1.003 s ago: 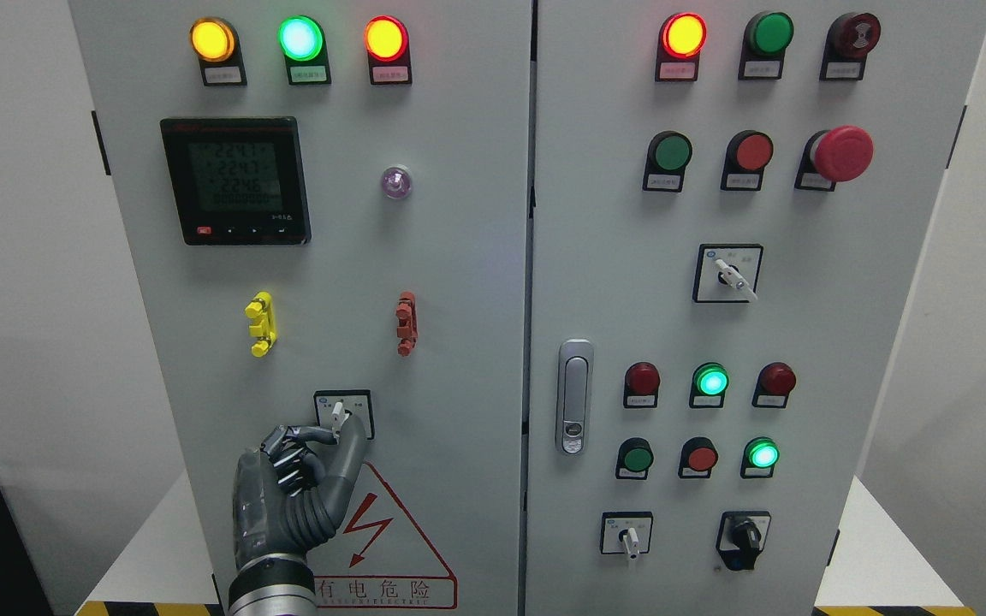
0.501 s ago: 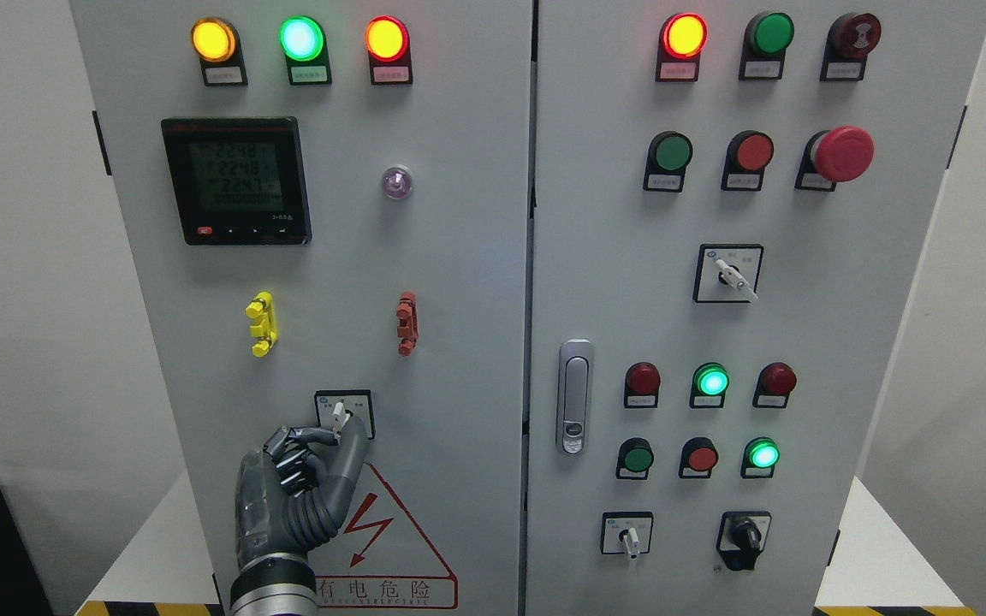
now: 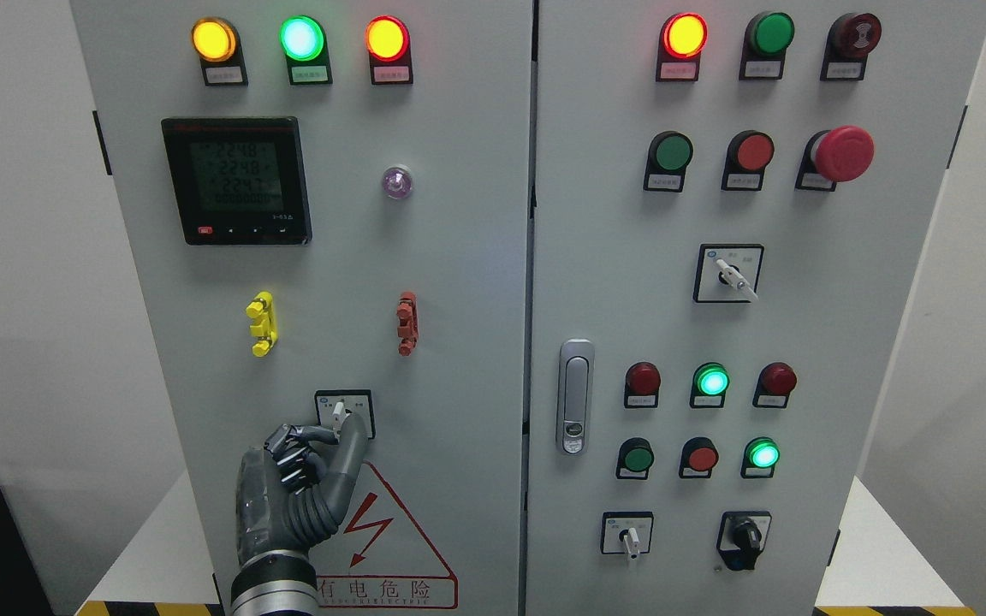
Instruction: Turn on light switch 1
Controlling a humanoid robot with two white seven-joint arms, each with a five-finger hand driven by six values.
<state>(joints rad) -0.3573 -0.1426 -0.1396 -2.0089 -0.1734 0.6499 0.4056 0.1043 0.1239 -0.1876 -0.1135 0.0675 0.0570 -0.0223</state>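
A small rotary switch with a white lever sits in a black-framed plate low on the left cabinet door. Its lever points nearly straight up. My left hand rises from the bottom edge and pinches the switch from below. The thumb lies at the lever's right and the curled fingers at its left. The lower half of the switch is hidden behind the fingertips. My right hand does not show.
A red lightning warning triangle is just below and right of the hand. Yellow and red clips sit above the switch, a meter higher up. The right door carries a handle, buttons, lamps and more rotary switches.
The hand has stayed on the switch with hardly any shift, and the lever still points up. Only the meter's digits differ.
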